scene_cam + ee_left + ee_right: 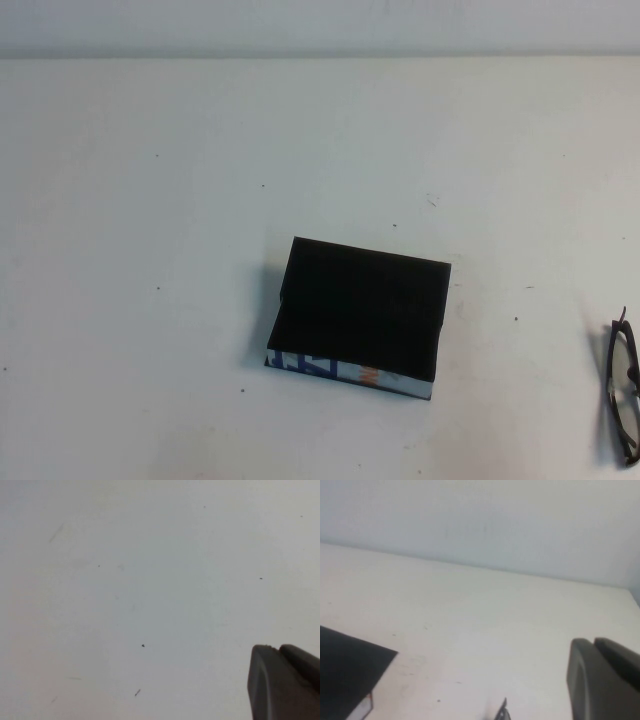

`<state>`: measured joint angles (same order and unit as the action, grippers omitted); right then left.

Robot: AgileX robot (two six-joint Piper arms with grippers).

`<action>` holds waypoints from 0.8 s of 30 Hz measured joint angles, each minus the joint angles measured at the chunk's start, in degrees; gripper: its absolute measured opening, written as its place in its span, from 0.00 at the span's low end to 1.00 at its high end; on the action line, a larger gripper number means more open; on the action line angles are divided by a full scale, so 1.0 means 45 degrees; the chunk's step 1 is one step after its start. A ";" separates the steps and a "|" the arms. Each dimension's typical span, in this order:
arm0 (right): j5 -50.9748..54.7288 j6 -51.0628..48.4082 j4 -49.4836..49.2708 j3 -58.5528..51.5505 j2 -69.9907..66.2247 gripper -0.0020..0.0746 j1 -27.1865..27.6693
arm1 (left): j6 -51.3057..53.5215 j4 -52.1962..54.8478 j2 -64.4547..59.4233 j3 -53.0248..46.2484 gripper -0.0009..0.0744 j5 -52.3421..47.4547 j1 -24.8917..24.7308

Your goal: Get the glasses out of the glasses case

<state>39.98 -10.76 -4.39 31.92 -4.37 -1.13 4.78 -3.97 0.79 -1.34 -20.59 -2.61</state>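
Observation:
The glasses case (pixel 360 310) is a black box in the middle of the table, with its white side printed in blue and orange facing the near edge. The glasses (pixel 625 385) lie on the table at the far right, outside the case and well apart from it. Neither gripper shows in the high view. My left gripper (pixel 277 648) is shut and empty over bare table. My right gripper (pixel 592 641) is shut and empty above the table; its view shows a corner of the case (pixel 345 675) and a tip of the glasses (pixel 503 711).
The white table (pixel 200 180) has a few small dark specks. A pale wall (pixel 480 515) runs along its far edge.

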 joint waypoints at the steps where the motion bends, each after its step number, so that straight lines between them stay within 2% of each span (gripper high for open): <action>1: -0.0161 0.0878 0.0728 -0.0386 0.0102 0.00 0.0000 | 0.0000 0.0000 0.0000 0.0000 0.01 0.0000 0.0000; 5: -0.1633 0.2840 0.2385 -0.2239 0.0678 0.00 0.0000 | 0.0000 0.0000 0.0000 0.0000 0.01 0.0000 0.0000; 13: -0.6404 0.3212 0.2795 -0.6892 0.0950 0.00 0.0000 | 0.0000 0.0000 0.0000 0.0000 0.01 0.0000 0.0000; 24: -0.6037 0.3253 0.2689 -0.7442 0.1058 0.00 0.0000 | 0.0000 0.0000 0.0000 0.0000 0.01 0.0000 0.0000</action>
<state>12.82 3.88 7.71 -1.57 0.39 -1.13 4.78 -3.97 0.79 -1.34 -20.59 -2.61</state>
